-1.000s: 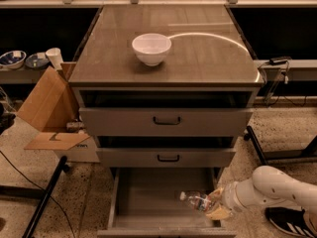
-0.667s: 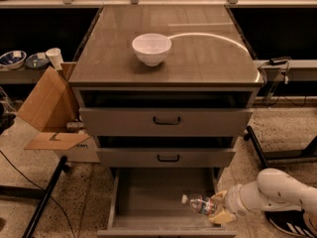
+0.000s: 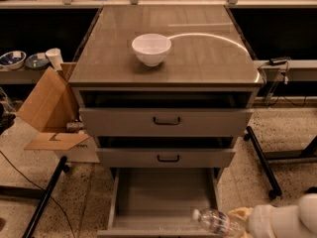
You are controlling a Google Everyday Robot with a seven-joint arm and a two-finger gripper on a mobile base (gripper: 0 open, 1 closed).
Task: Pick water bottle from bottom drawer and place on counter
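The water bottle point(image 3: 213, 221), clear with a white cap, lies sideways over the front right corner of the open bottom drawer point(image 3: 163, 195). My gripper point(image 3: 234, 224) comes in from the lower right on a white arm point(image 3: 287, 218). Its beige fingers point(image 3: 241, 214) are closed around the bottle's base end, with the cap pointing left. The rest of the grey drawer holds nothing else. The counter point(image 3: 203, 58) is the glossy top of the cabinet above, well away from the gripper.
A white bowl point(image 3: 151, 48) stands on the counter left of centre. The two upper drawers point(image 3: 166, 121) with black handles stand slightly out. An open cardboard box point(image 3: 47, 108) sits left of the cabinet. A black table leg point(image 3: 262, 160) is at the right.
My gripper and the bottle have moved together toward the front right of the drawer and lower in the view. The bowl and the drawers have not moved.
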